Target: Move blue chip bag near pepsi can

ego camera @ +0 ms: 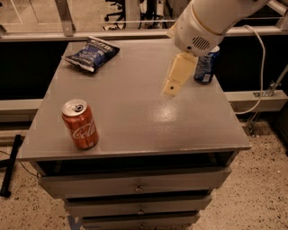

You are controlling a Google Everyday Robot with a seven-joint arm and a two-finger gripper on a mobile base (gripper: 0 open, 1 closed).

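The gripper (173, 85) hangs above the table (135, 130), just left of the pepsi can (206, 67); whether it is open or closed, I cannot tell. The blue chip bag (92, 54) lies flat near the far left corner, well apart from the gripper, on its left.

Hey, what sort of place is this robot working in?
Probably an office or lab workspace: a grey drawer cabinet serves as the table, office chair bases show behind the railing, and the floor is speckled and hard. The robot's hand hangs over the cabinet top beside the pepsi can.
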